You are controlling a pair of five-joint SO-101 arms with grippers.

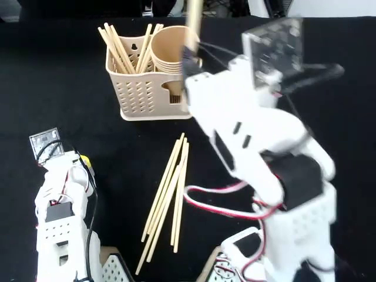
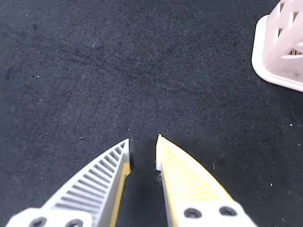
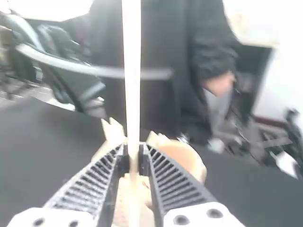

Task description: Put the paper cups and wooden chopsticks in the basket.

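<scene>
Right gripper [image 3: 132, 160] is clamped on a single wooden chopstick, the held chopstick [image 3: 131, 71], which stands upright between the jaws and sticks out well above them. In the high view the right gripper [image 1: 189, 59] sits just over the basket [image 1: 141, 97], at its side nearer the right arm, right beside the rim of the paper cups [image 1: 169, 50]; the held chopstick [image 1: 194, 20] runs up past the top edge. The paper cups are nested in a stack inside the basket, in the right-hand part. A bunch of basket chopsticks [image 1: 123, 47] already stands tilted in the left-hand part, fanned out. The loose chopsticks [image 1: 167, 194] lie in a rough bundle flat on the black table [image 1: 70, 106], in front of the basket, between the two arms and touching neither. Left gripper [image 2: 143, 141] is low over bare table, jaws only narrowly apart with nothing between them. A corner of the basket [image 2: 279, 52] shows well apart from it. Left arm [image 1: 59, 200] is at the near left of the table, away from the loose chopsticks.
</scene>
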